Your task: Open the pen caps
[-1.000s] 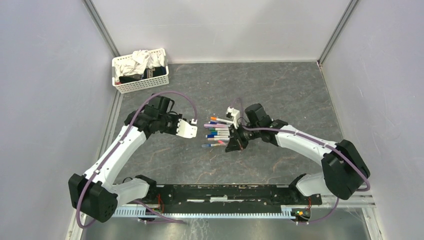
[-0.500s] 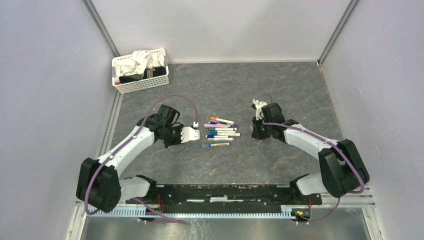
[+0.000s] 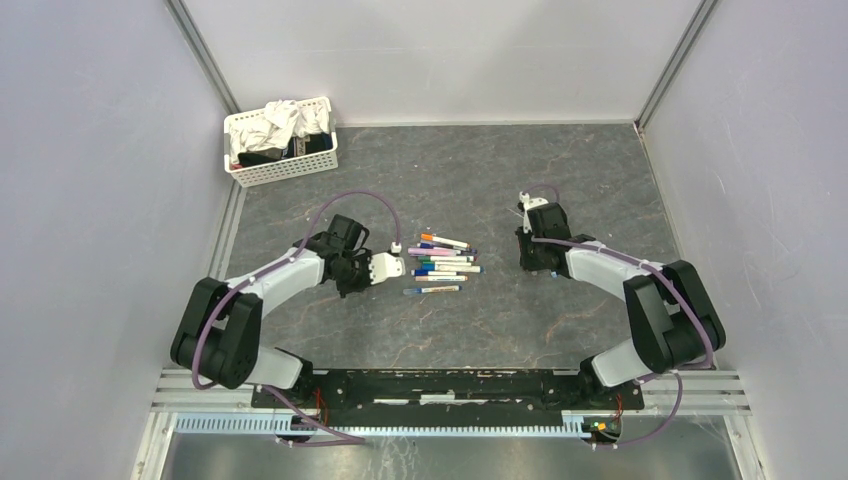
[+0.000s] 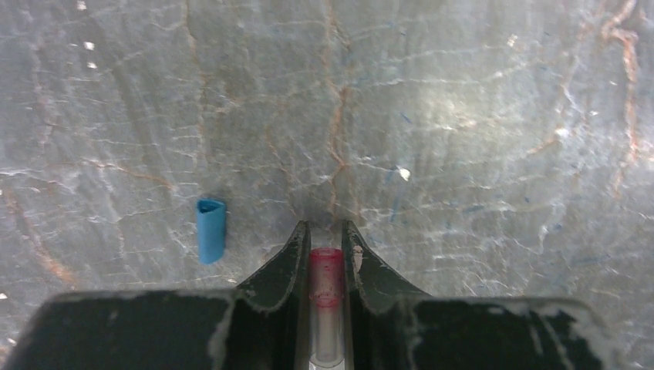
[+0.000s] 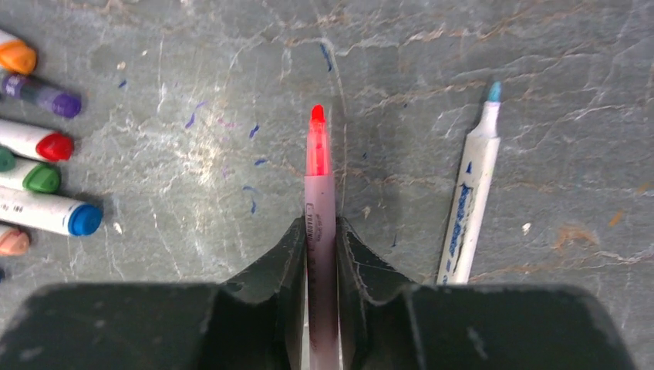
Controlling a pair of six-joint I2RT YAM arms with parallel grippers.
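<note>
A red pen cap (image 4: pixel 326 270) sits pinched between the fingers of my left gripper (image 4: pixel 325 231), which points down close over the table. A loose blue cap (image 4: pixel 210 230) lies to its left. My right gripper (image 5: pixel 320 223) is shut on an uncapped red pen (image 5: pixel 318 154), tip pointing away. Beside it lies an uncapped blue pen (image 5: pixel 470 208). Capped pens in orange (image 5: pixel 15 55), purple (image 5: pixel 46 96), red (image 5: pixel 38 142), green (image 5: pixel 31 176) and blue (image 5: pixel 54 214) lie at the left. In the top view the pen pile (image 3: pixel 445 265) lies between the left gripper (image 3: pixel 362 272) and the right gripper (image 3: pixel 530 258).
A white basket (image 3: pixel 282 168) with crumpled cloths stands at the back left corner. Grey walls close in the table on three sides. The rail with both arm bases (image 3: pixel 440 385) runs along the near edge.
My right gripper has pulled away from the pen pile to the right, carrying the red pen. My left arm has folded down lower beside the pile, still holding the cap.
</note>
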